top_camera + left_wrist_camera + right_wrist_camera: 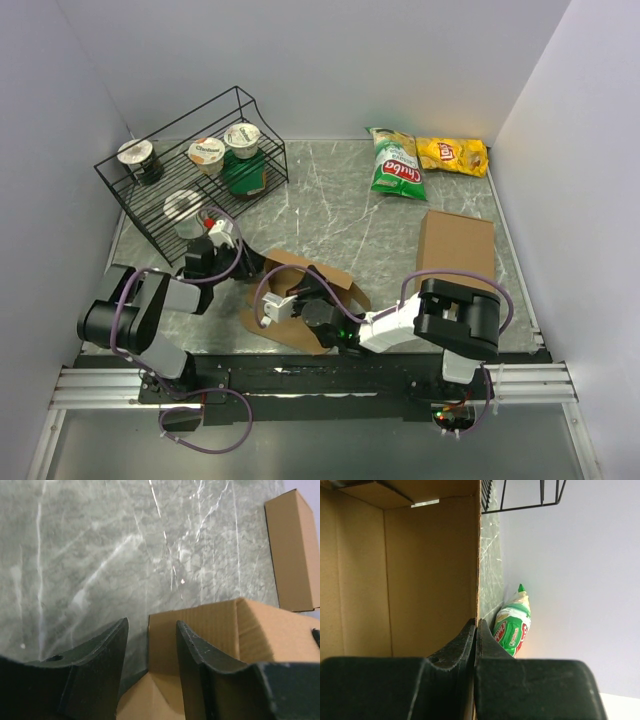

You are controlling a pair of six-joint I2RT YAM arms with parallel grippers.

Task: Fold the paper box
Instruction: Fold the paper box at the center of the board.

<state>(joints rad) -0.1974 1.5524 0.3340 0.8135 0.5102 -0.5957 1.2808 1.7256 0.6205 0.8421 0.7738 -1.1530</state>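
Observation:
The paper box (285,262) lies partly folded, with walls raised, on the table in front of the arms. My right gripper (308,298) reaches in from the right and is shut on one upright wall. In the right wrist view the fingers (476,622) pinch that wall's edge, with the box's inside (420,570) to the left. My left gripper (250,265) is at the box's left side and open. In the left wrist view its fingers (152,621) straddle the edge of a box flap (260,630) without closing on it.
A plain brown cardboard slab (457,245) lies at the right, also in the left wrist view (295,550). A green chips bag (395,165) and a yellow one (452,153) lie at the back. A black wire rack (190,175) with cups stands back left.

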